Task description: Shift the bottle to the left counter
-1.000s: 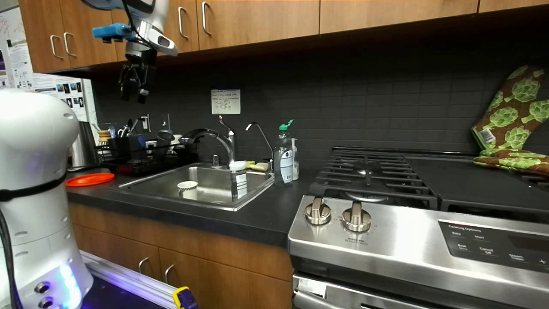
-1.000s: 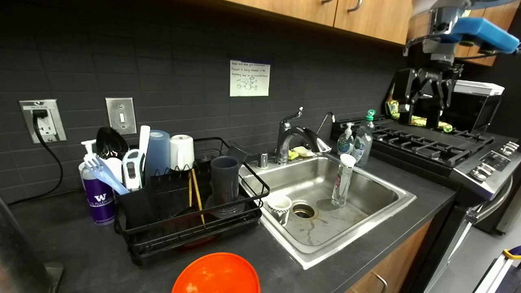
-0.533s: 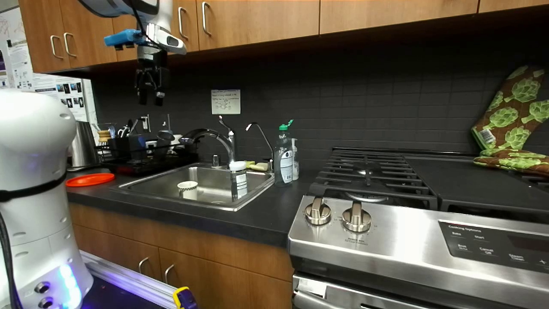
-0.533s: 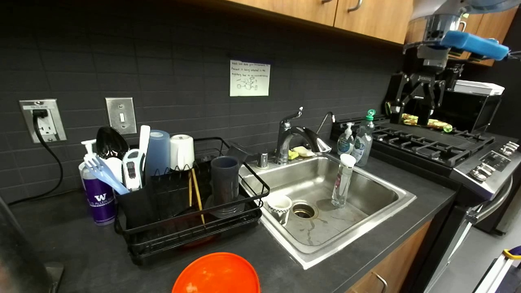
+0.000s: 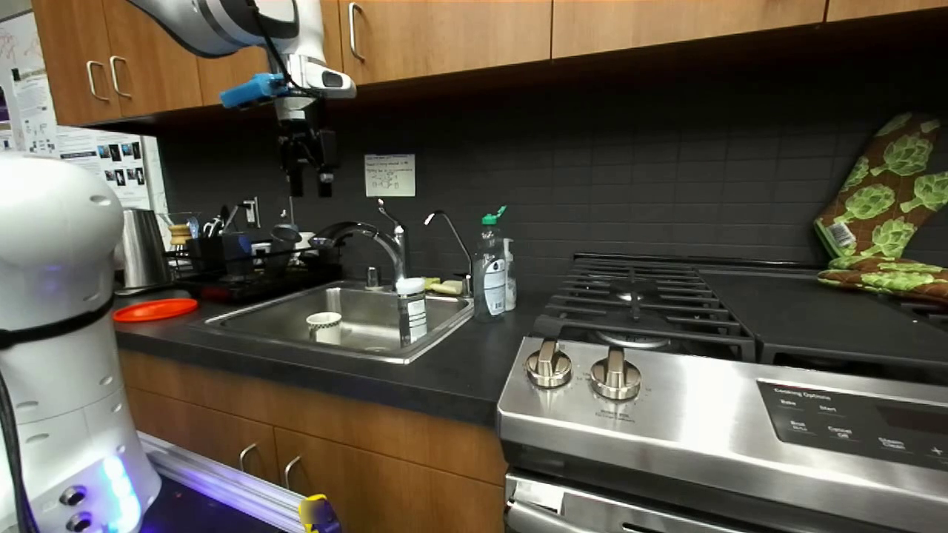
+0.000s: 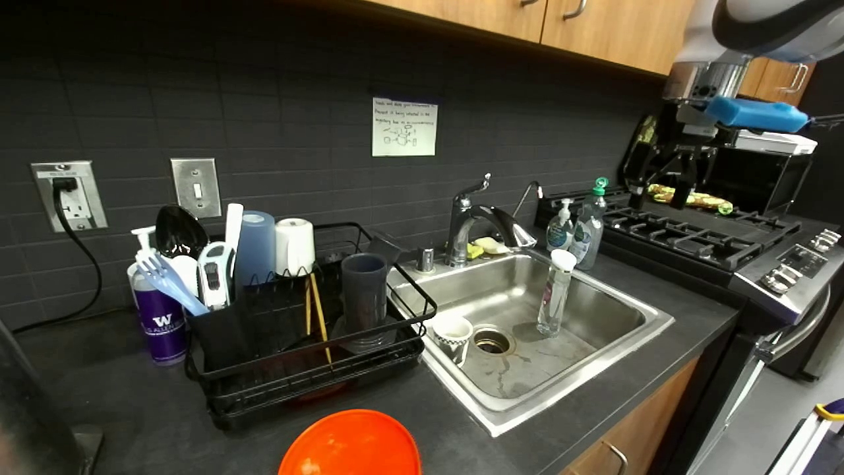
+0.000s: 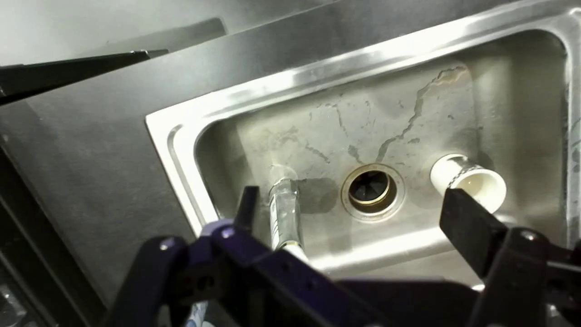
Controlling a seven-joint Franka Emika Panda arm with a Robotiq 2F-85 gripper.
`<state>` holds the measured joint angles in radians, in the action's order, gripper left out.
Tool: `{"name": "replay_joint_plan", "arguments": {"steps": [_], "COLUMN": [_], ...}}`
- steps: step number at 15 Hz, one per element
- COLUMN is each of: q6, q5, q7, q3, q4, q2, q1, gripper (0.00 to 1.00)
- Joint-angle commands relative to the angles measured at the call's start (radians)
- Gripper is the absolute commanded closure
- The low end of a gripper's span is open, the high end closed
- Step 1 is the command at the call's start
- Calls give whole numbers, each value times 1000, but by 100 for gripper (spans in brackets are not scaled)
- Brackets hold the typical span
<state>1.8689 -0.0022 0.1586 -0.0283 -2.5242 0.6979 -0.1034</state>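
"Bottle (image 5: 490, 277) first: where does it lie from your hand (image 5: 310, 186)?"

"Below me and well off toward the stove (image 5: 703, 407), just past that end of the sink (image 7: 272, 86). It stands upright on the bench (image 5: 452, 377), its green flap (image 5: 501, 212) raised. I'd guess it is a little nearer the wall (image 5: 666, 178) than I am."

"And your fingers (image 7: 472, 231)?"

"Spread wide, with nothing between them. In the wrist view the sink lies beneath, and the white-capped bottle (image 7: 283, 215) in it is nearer to me than the one I want."

"Do the axes agree?"

"Mine points down and the bottle's long axis runs up and down, so they match. I judge the move needs travel sideways toward the stove, then a drop, ending with a finger on either side of it."

"What could spoil that?"

"The pump bottle (image 6: 560, 227), just beside it; I can't say whether they touch. One finger may knock it. From straight above, the raised flap would be the first thing I meet."

"And then?"

"Back beneath where I hang, across the sink, to the left bench (image 6: 132, 409) by the plate (image 6: 353, 448), on my side away from the stove. None of that is done yet."
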Motion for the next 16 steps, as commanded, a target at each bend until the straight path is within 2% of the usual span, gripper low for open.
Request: {"name": "replay_joint_plan", "arguments": {"steps": [1, 8, 11, 16], "q6": [139, 417, 497, 580], "q5": [-48, -143, -165, -156], "q7": [-35, -31, -32, -42], "q3": [-37, -77, -92, -113], "q4": [-66, -135, -141, -123], "q2": [19, -13, -53, -124], "q1": [-42, -134, -170, -193], "gripper": [0, 0, 0, 0]}}
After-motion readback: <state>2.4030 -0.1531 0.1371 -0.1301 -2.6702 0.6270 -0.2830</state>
